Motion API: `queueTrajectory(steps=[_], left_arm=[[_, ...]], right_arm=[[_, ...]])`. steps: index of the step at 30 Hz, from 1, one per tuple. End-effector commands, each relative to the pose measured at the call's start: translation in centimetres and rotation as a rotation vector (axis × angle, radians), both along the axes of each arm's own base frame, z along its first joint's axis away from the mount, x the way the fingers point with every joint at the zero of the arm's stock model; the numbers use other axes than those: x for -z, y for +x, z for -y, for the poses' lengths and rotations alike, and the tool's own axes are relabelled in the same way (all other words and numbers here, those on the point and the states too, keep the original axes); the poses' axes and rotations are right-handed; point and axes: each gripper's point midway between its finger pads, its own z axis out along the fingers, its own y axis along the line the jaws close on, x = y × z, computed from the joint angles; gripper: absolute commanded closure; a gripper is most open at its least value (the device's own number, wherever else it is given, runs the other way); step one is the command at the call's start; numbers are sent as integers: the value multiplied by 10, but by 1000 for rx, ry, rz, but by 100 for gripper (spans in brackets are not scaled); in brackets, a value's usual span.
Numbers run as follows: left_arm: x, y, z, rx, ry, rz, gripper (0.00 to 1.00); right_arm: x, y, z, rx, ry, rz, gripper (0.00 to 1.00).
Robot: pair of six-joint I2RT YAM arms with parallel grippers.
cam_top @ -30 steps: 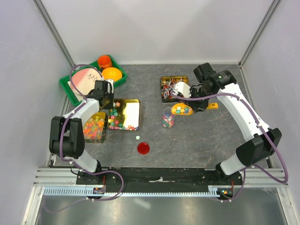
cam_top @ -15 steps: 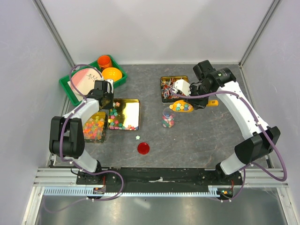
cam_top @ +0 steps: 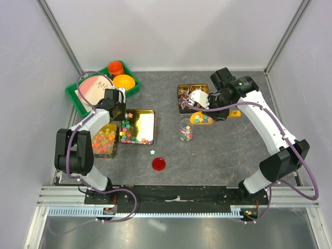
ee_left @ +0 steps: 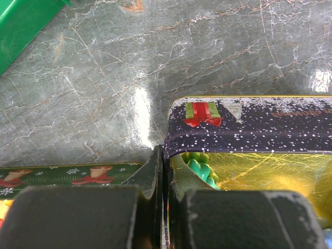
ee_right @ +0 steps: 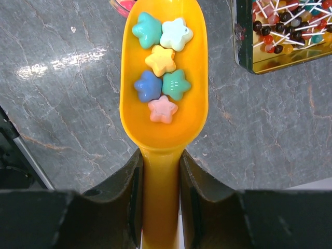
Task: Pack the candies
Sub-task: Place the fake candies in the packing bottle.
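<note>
A green tray (cam_top: 71, 94), far left, holds 1 orange cup (cam_top: 115, 68) and 1 orange bowl (cam_top: 124, 82). A gold-lined tin (cam_top: 146, 122) lies just beside a gummy tin (cam_top: 116, 150). A yellow scoop (ee_right: 166, 137) hangs near a lollipop tin (cam_top: 179, 101); 1 red lid (cam_top: 159, 164) lies apart.

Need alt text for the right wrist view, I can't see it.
The right gripper clamps the handle of a yellow scoop carrying six pastel star candies above the grey table. A tin of lollipops sits at upper right.
</note>
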Motion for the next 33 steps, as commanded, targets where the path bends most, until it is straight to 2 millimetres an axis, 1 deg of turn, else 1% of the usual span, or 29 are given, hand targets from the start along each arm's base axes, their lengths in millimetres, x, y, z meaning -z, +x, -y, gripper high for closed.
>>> queueTrajectory(steps=[1,6,11,17,33], left_arm=[[-10,14,6,-12,-52,57,98],[-11,14,6,-13,-51,59,99],[-10,14,6,-12,-52,57,99],[-11,14,6,-13,-51,59,99],[-12,14,6,-15,-51,62,99]], right_arm=[[-3,-12,6,0,-47,-18,100],[1,-15,8,-2,-100,-26,100],[1,-21,5,-15,-128,-31,100],[4,-22,7,-15,-164,-36,100],[-1,-24,7,-33,-244,18,100]])
